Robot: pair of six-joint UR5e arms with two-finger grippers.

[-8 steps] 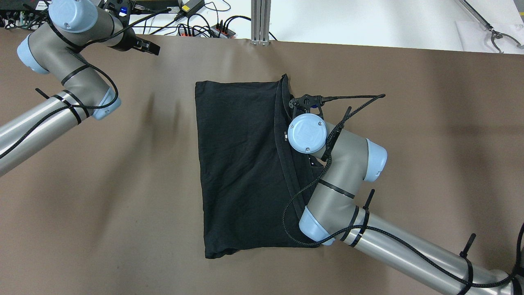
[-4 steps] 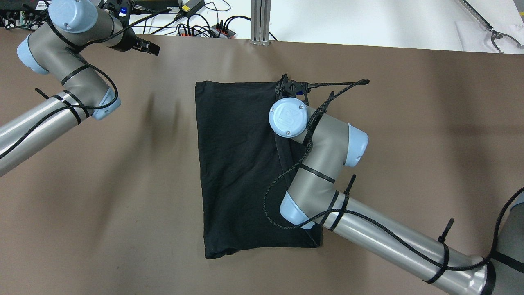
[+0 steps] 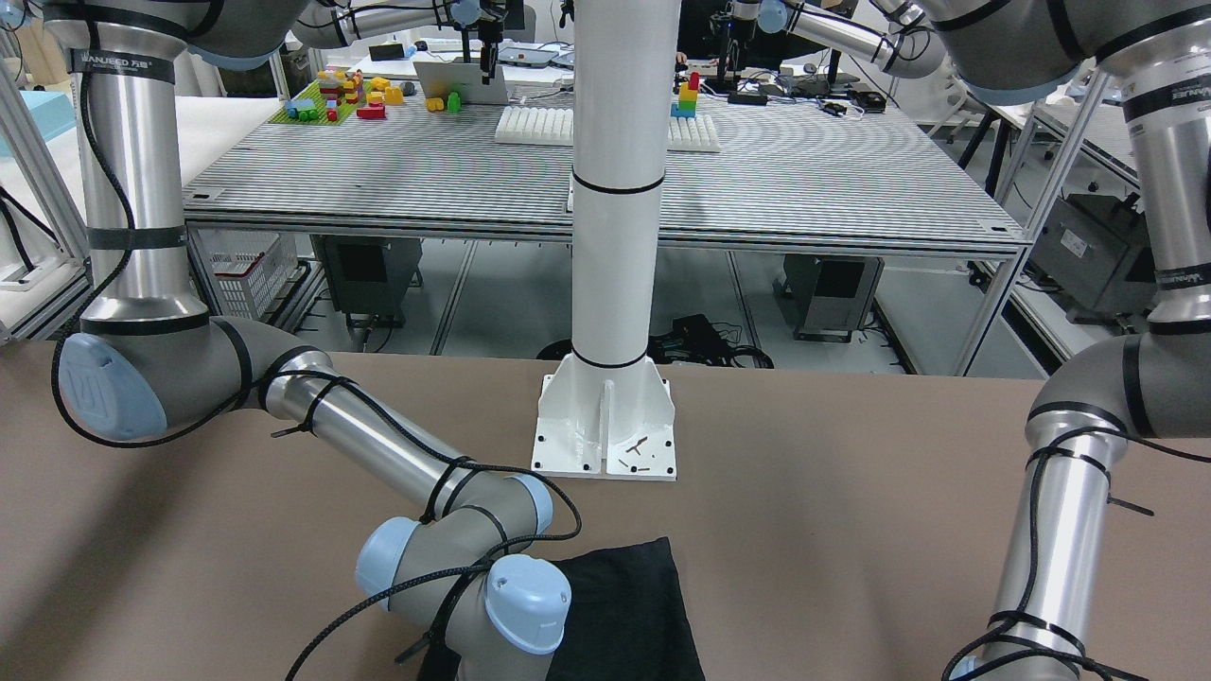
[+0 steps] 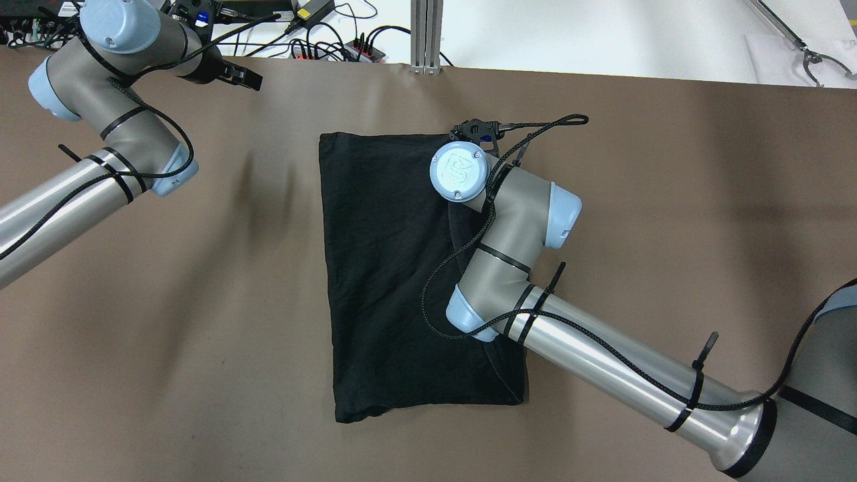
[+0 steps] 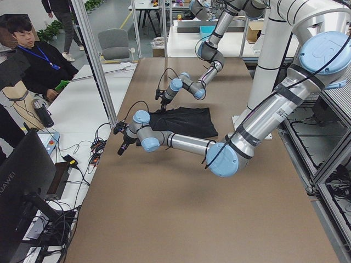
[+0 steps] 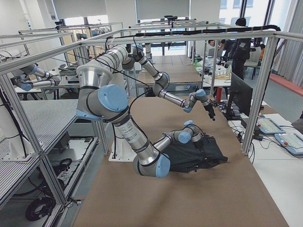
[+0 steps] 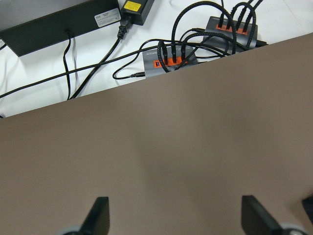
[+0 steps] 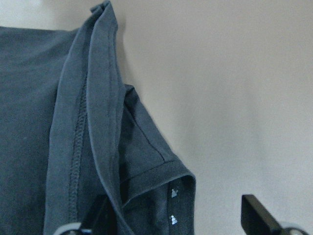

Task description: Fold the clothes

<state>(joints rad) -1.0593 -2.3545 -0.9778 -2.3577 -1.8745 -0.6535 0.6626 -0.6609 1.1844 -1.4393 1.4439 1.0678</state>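
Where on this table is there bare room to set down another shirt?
The widest bare table lies between the left arm and the shirt. Another open stretch is past the right arm, toward the far right corner. A narrow strip runs robot-side of the shirt. Crowded: the shirt's right side, where the right arm lies over it.

We see a plain black garment (image 4: 381, 268), no print; on the right wrist cam it reads dark grey-blue with matching stitching. Tabletop (image 4: 201, 335) is flat matte brown. Left arm (image 4: 53, 213) and right arm (image 4: 602, 361): silver tubes, grey joints, pale blue caps, black cables and ties. Power strip (image 7: 166, 59) is grey with orange sockets, on white.
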